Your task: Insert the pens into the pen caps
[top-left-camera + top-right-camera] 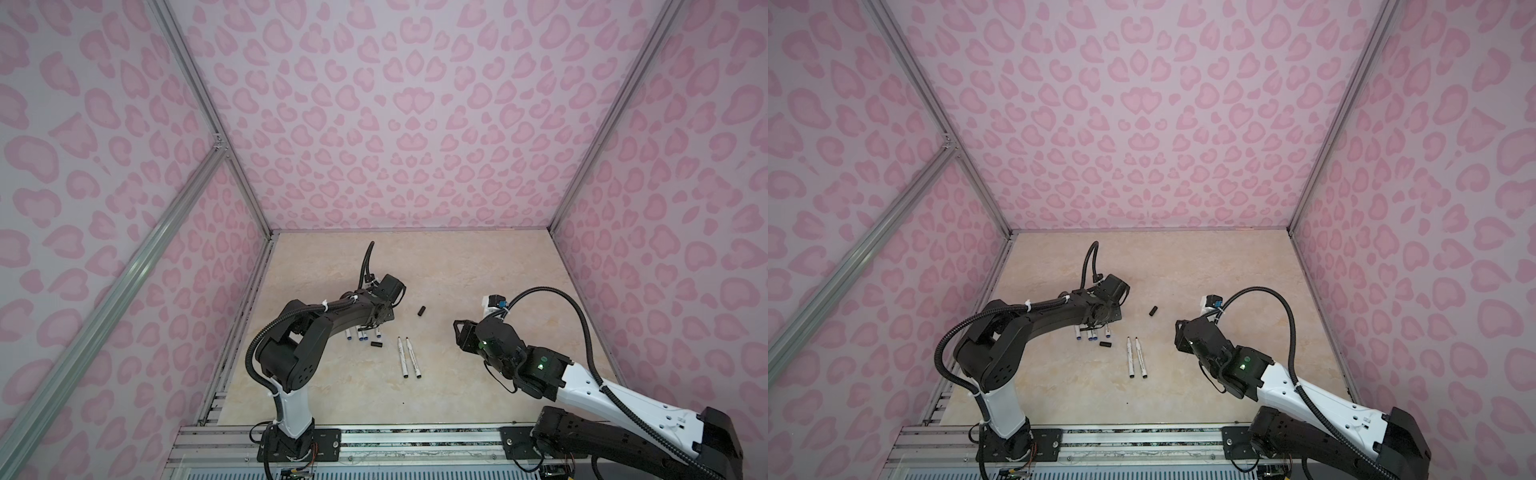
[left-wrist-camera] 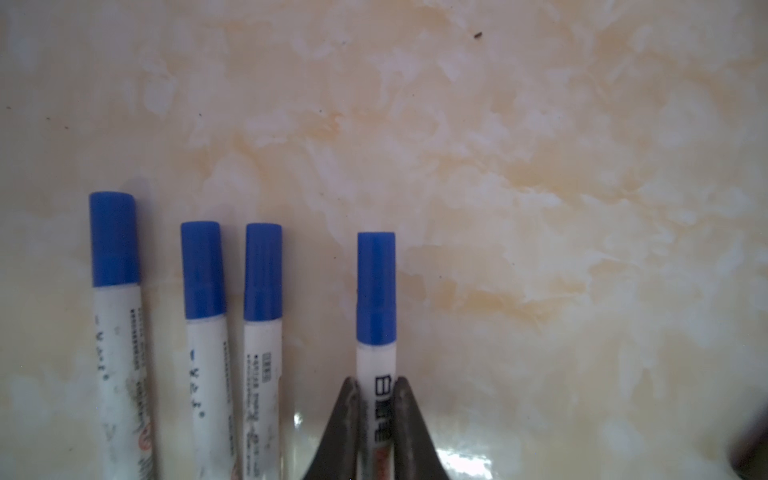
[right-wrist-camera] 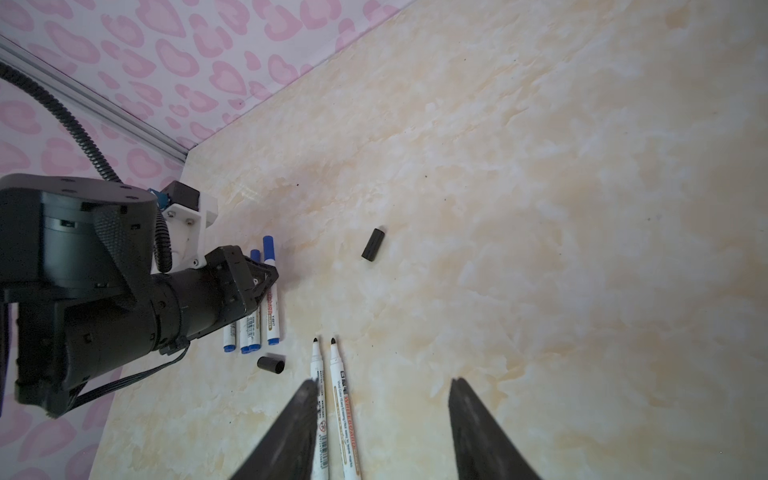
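In the left wrist view my left gripper is shut on the white barrel of a blue-capped pen. Three more blue-capped pens lie side by side beside it. In both top views the left arm hides most of this row. Two uncapped pens with black tips lie parallel in the middle of the table. One black pen cap lies further back; another lies close to the blue row. My right gripper is open and empty, above the table to the right of the black pens.
Pink patterned walls close in the marble-look table on three sides. An aluminium rail with both arm bases runs along the front edge. The left arm reaches over the table's left part.
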Tool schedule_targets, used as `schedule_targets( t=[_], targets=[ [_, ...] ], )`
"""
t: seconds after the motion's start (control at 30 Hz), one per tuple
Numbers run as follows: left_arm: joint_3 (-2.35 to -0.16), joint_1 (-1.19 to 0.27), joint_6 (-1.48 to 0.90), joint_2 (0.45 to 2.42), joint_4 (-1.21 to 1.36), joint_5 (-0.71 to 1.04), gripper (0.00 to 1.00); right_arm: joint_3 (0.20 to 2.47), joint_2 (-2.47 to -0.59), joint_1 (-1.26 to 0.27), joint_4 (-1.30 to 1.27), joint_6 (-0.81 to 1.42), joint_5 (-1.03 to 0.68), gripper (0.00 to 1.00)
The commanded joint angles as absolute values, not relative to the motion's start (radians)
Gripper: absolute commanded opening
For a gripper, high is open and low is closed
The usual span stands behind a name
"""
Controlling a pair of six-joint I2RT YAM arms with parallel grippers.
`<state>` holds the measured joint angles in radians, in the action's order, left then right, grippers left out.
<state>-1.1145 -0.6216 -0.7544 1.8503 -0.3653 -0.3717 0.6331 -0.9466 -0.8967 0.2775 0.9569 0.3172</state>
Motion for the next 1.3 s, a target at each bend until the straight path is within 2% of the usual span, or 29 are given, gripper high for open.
schedule_targets(
  t=[0.0, 0.4, 0.63, 0.77, 1.03, 1.27],
  targets=[
    [-1.115, -0.62, -0.744, 1.85, -0.386, -0.411, 0.03, 0.64, -0.958, -0.898, 0.255, 0.947, 0.311, 0.52],
    [-1.121, -0.618, -0.718, 1.859, -0.408, -0.412, 0.04, 0.656, -0.972, -0.895, 0.262, 0.934, 0.31, 0.53],
    [-1.132, -0.618, -0.698, 1.878, -0.412, -0.393, 0.11, 0.657, -0.974, -0.891, 0.26, 0.929, 0.306, 0.53],
    [-1.143, -0.618, -0.687, 1.879, -0.413, -0.374, 0.19, 0.657, -0.976, -0.882, 0.258, 0.928, 0.304, 0.53],
    [-1.145, -0.618, -0.678, 1.829, -0.426, -0.345, 0.48, 0.656, -0.969, -0.877, 0.255, 0.925, 0.298, 0.53],
    [-1.113, -0.673, -0.72, 1.652, -0.512, -0.442, 0.49, 0.657, -0.968, -0.864, 0.253, 0.915, 0.299, 0.53]
  ],
)
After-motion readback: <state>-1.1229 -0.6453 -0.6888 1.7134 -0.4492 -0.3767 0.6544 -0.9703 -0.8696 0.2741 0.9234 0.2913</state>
